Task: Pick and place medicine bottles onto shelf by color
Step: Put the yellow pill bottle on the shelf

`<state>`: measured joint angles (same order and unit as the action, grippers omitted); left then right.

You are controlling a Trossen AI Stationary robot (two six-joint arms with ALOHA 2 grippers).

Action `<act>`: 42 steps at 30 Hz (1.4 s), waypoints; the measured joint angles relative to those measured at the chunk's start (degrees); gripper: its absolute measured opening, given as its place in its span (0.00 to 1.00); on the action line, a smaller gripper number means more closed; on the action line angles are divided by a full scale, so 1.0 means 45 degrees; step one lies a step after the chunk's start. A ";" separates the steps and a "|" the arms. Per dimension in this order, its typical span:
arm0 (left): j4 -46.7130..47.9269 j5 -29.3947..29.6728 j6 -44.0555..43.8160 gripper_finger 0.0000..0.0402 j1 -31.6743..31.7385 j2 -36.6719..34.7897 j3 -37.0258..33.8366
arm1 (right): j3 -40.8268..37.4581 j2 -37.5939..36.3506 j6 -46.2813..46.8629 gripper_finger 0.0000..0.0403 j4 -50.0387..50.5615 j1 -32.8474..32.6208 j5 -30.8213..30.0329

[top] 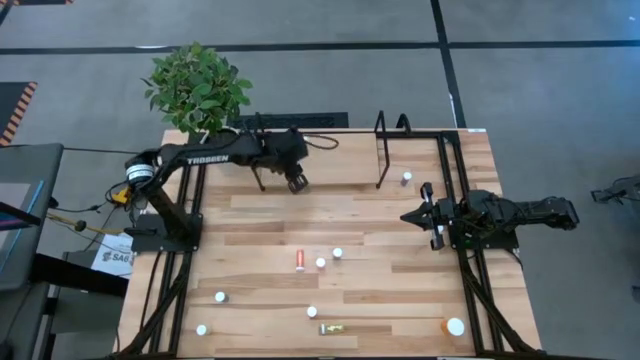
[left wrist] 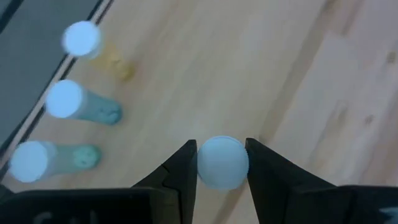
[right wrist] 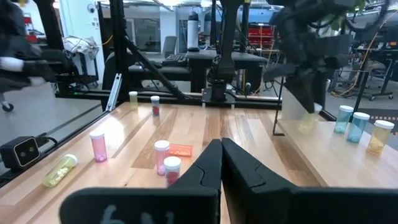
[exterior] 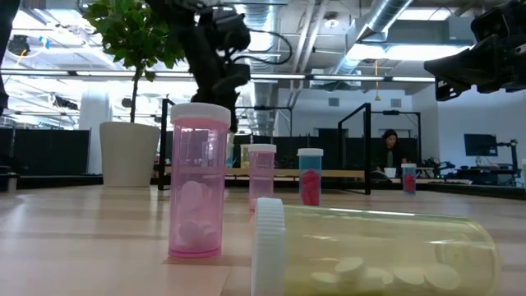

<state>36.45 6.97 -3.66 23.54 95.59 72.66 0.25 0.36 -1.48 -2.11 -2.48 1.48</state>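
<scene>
High view: the bench (top: 260,215) is seen from above, with the shelf (top: 350,165) along its far edge and a potted plant (top: 197,88) at the far left corner.
Left tool (top: 296,183): positioned over the left part of the shelf; closed narrowly on a bottle (left wrist: 222,162).
Left wrist view: a white cap is clamped between both fingers (left wrist: 181,171), which touch it on either side.
Held bottle colour: cannot be told from the wrist view, as only the cap is shown; it appears pale yellow in the right wrist view.
Shelf contents: three bottles (left wrist: 68,102) are stood in a row near the shelf edge, just beside the left tool; one yellow body and two blue-green bodies are shown. One further bottle (top: 406,177) is stood on the bench just right of the shelf.
Right tool (top: 412,216): held above the right side of the bench, pointing left; fingers shut together, nothing held.
Bench, middle: a red bottle (top: 300,260) is laid on its side; two capped bottles (top: 329,258) are stood just beside it.
Bench, near edge: a yellow bottle (top: 332,328) is laid on its side; a larger orange bottle (top: 453,326) is stood at the near right.
Low view: a pink bottle (exterior: 197,181) is stood upright next to the lying yellow bottle.
</scene>
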 joint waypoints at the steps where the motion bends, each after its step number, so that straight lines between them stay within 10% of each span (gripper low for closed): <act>1: -0.0099 -0.0218 0.0096 0.25 0.0232 0.0000 -0.0088 | 0.0000 0.0000 0.0000 0.06 0.0000 -0.0005 0.0000; 25: -0.0402 0.0796 -0.0608 0.25 0.1620 0.0015 -0.0373 | 0.0003 -0.0002 0.0000 0.06 0.0000 0.0000 0.0000; 42: -0.0893 -0.2386 0.6164 0.25 0.2552 0.0019 -0.0373 | 0.0000 -0.0004 0.0000 0.06 0.0000 0.0000 0.0000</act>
<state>32.42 -3.77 24.08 35.02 95.68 70.98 0.25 0.34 -1.48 -2.11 -2.48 1.48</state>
